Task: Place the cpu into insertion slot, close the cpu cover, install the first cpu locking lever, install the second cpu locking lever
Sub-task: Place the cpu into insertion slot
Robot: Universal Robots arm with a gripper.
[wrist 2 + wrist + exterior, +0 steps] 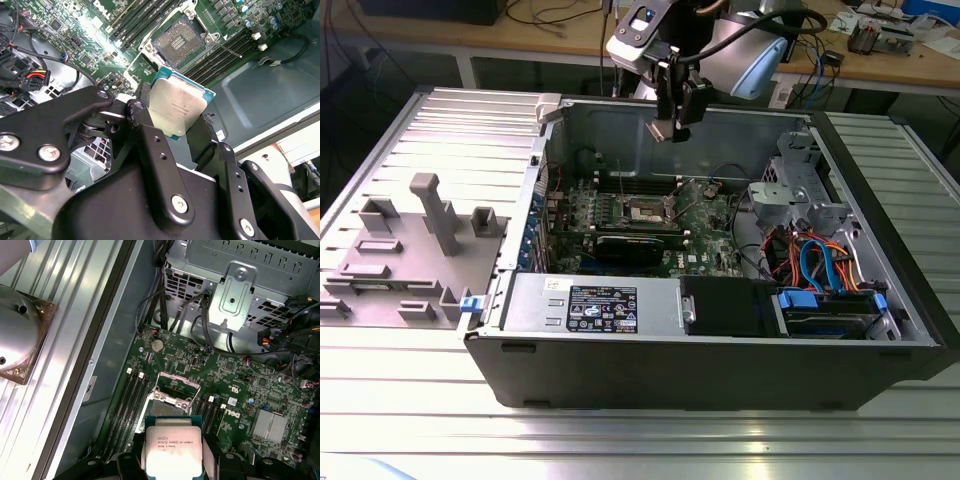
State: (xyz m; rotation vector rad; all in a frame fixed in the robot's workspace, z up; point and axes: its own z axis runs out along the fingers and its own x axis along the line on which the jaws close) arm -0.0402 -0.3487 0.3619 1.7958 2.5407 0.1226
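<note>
One arm hangs over one open grey metal computer case (720, 360), which lies on the ribbed metal table (400, 400). Its black two-fingered tool (670, 124) pinches one cpu (662, 131), a small flat square chip with a silvery-grey metal top and a teal edge. In the second wrist view the two black fingers (150, 142) of the tool (172, 119) press on opposite edges of the chip (177, 107), which is tilted, its metal face showing.

The chip is held in the air, well above the green motherboard (240, 385) and clear of it. One square insertion slot (172, 396) lies bare on that board, with a silvery frame around it and rows of black memory slots on both sides. One round silver coin cell (157, 345) sits near the slot, and one finned silver heat sink (270, 425) sits farther off. In the exterior view one long black card (630, 246) lies just beside the slot (648, 210).
</note>
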